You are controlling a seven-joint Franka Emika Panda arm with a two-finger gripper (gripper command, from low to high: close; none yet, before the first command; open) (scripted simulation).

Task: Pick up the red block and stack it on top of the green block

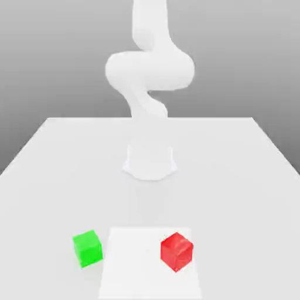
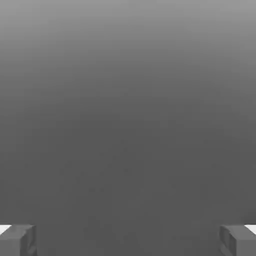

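Note:
The red block (image 1: 176,251) sits near the table's front, toward the exterior view's right, on a paler square patch (image 1: 140,263). Off that patch's left edge rests the green block (image 1: 88,248), about a hand's width from the red one. Neither block shows in the hand view, which faces only plain grey background. My gripper (image 2: 128,241) appears only there, open, with one fingertip (image 2: 17,240) in one corner and the other (image 2: 237,240) in the opposite corner, nothing between them. In the exterior view the hand is out of frame, above.
The arm's white base (image 1: 150,161) stands on the white table (image 1: 234,176) behind the blocks, and its links (image 1: 149,70) rise out of the picture's top.

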